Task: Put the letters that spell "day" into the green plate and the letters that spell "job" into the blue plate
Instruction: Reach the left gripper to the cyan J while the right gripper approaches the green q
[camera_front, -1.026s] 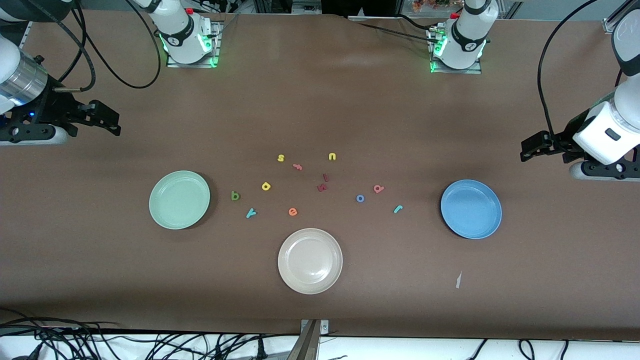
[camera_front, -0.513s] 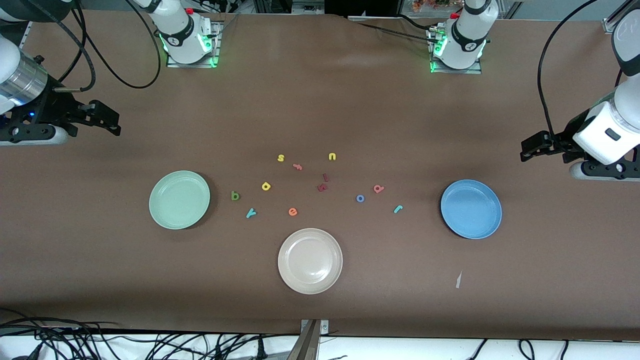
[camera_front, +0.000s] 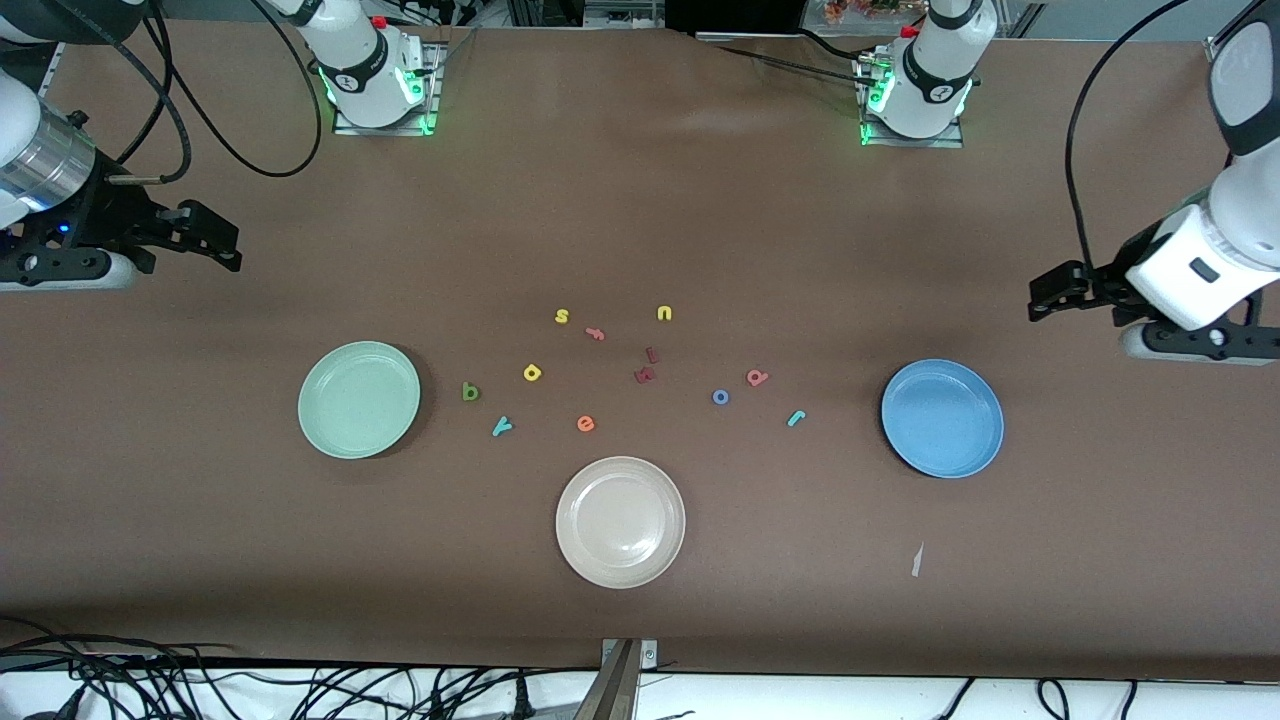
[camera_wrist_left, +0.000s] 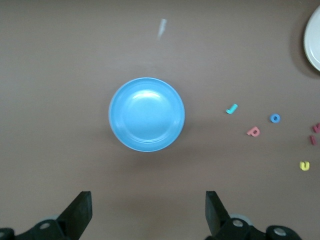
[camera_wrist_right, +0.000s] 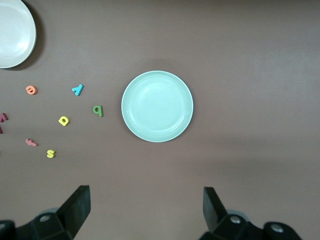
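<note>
The green plate (camera_front: 359, 399) (camera_wrist_right: 157, 106) lies toward the right arm's end, with the green "b" (camera_front: 470, 392), yellow "a" (camera_front: 532, 373) and teal "y" (camera_front: 502, 427) beside it. The blue plate (camera_front: 942, 418) (camera_wrist_left: 146, 114) lies toward the left arm's end; the blue "o" (camera_front: 720, 397), pink "d" (camera_front: 757, 377) and teal "j" (camera_front: 796, 418) are beside it. Both plates hold nothing. My left gripper (camera_front: 1040, 300) (camera_wrist_left: 149, 210) hangs open over bare table past the blue plate. My right gripper (camera_front: 232, 248) (camera_wrist_right: 147, 207) waits open over bare table past the green plate.
A beige-white plate (camera_front: 620, 521) sits nearest the front camera. Other letters lie mid-table: yellow "s" (camera_front: 562, 316), salmon "f" (camera_front: 596, 333), yellow "u" (camera_front: 664, 313), orange "e" (camera_front: 586, 424), two dark red letters (camera_front: 646, 375). A paper scrap (camera_front: 916, 560) lies near the blue plate.
My left arm has shifted slightly toward the table's middle. The right arm, the letters and the plates have not moved.
</note>
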